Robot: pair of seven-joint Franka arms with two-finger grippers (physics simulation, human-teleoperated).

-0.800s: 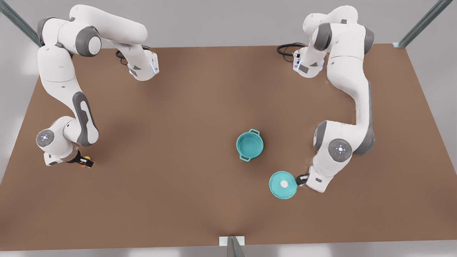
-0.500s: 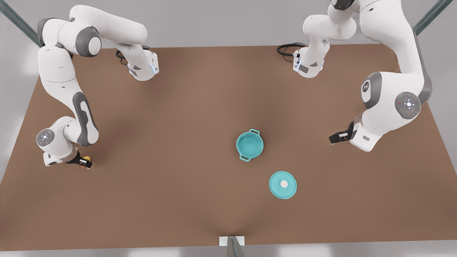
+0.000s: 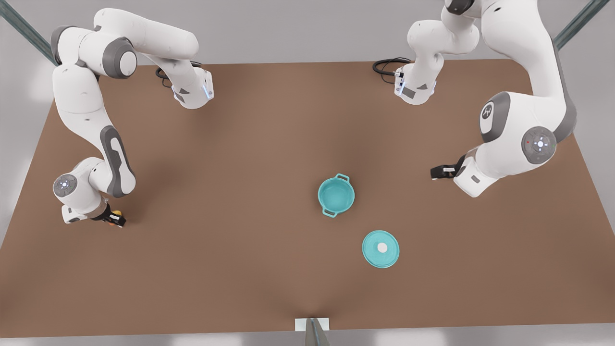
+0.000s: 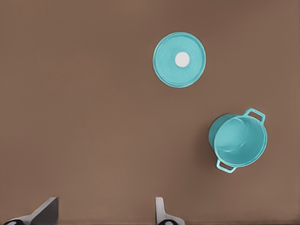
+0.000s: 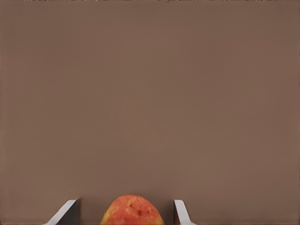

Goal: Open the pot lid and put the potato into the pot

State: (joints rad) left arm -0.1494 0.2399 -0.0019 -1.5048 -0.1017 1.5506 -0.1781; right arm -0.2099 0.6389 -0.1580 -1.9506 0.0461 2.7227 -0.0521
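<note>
The small round teal pot (image 3: 336,194) with two loop handles sits uncovered just right of the brown table's (image 3: 269,144) centre in the front view. The flat round teal pot lid (image 3: 380,248) with a white knob lies flat on the table at about 5 o'clock from the pot, near it but apart.

The right gripper (image 3: 114,219) is low at the front view's far left, at roughly 9 o'clock from the pot and well apart from it. In the right wrist view the tiny yellow and red-orange potato (image 5: 131,211) sits between its two fingers (image 5: 63,213), with a visible gap on each side, so the jaws bracket it without pinching it.

The left gripper (image 3: 438,173) hangs above the table at about 3 o'clock from the pot, its fingers (image 4: 161,213) spread wide and holding nothing; this arm appears to be waiting.

The risk lies in the grasp. The potato is a rounded lump, so jaws closing off its centre could squirt it sideways or let it roll out. A weak hold could also drop it during the long carry across to the pot. At release, the small opening leaves little margin, and an off-centre drop may glance off the rim or a handle.
</note>
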